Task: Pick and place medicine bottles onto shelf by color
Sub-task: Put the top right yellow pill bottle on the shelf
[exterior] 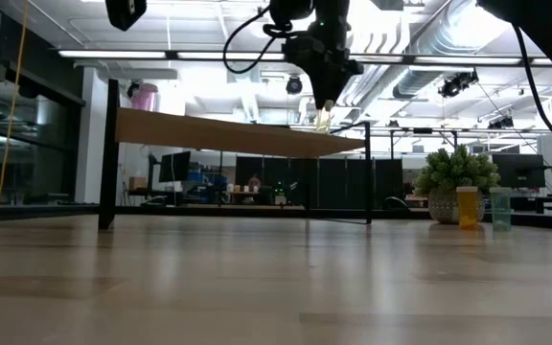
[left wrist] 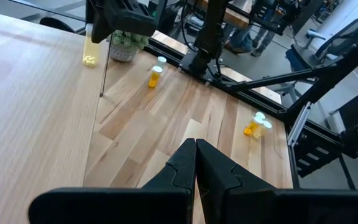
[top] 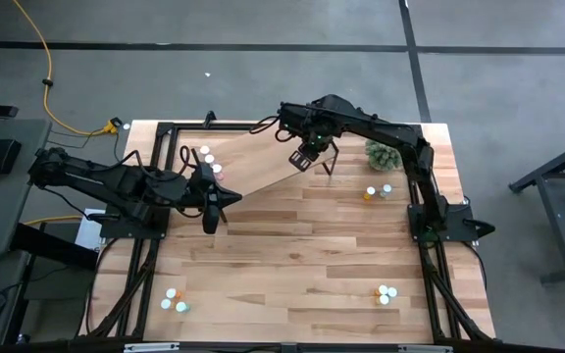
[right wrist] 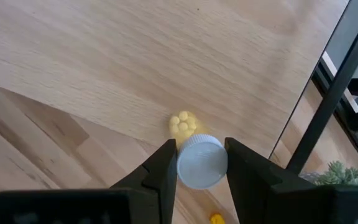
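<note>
Over the table, high view: large light-wood rectangular shelf (top: 253,167) on thin black legs stands at the far side. The right gripper (top: 305,157) hangs over its right end, presumably to set down its load; the left gripper (top: 211,208) waits higher up beside the shelf's near edge. White-capped bottles lie in small groups on the shelf's left end (top: 206,157), beside the fuzzy green plant (top: 383,155), and at the near table corners.

Low view: right gripper holds a small yellow medicine bottle (exterior: 324,118) just above the shelf top, upright, likely so it lands standing.

Left wrist view: fingers (left wrist: 185,165) pressed together, holding nothing; orange bottles (left wrist: 156,76) stand on the table beyond.

Right wrist view: fingers clamp the bottle's white cap (right wrist: 201,162) from both sides; shelf plank below.
</note>
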Action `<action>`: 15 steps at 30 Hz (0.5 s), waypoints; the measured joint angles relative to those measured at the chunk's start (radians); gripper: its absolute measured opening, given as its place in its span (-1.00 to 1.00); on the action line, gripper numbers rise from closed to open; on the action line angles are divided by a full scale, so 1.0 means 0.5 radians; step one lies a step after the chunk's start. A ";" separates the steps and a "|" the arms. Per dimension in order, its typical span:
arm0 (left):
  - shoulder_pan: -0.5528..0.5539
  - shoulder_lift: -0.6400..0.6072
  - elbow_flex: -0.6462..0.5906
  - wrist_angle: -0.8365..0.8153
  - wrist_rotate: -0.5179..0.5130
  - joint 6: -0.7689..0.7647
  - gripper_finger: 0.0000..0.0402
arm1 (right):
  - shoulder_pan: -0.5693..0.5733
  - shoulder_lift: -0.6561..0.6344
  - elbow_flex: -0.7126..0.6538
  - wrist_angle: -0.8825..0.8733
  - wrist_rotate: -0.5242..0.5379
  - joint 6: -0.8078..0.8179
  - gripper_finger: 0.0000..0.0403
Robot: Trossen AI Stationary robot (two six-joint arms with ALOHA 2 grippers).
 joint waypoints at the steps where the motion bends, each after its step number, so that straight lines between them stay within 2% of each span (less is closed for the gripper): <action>1: 0.000 0.000 0.000 0.000 0.000 0.000 -1.00 | 0.000 0.000 -0.001 0.006 0.000 -0.001 -0.47; 5: 0.000 0.000 0.000 0.000 0.000 0.000 -1.00 | 0.000 0.001 -0.002 0.041 -0.002 -0.006 -0.42; 15: 0.000 0.000 0.000 0.001 0.000 0.000 -1.00 | 0.004 0.008 -0.005 0.149 -0.012 -0.051 -0.10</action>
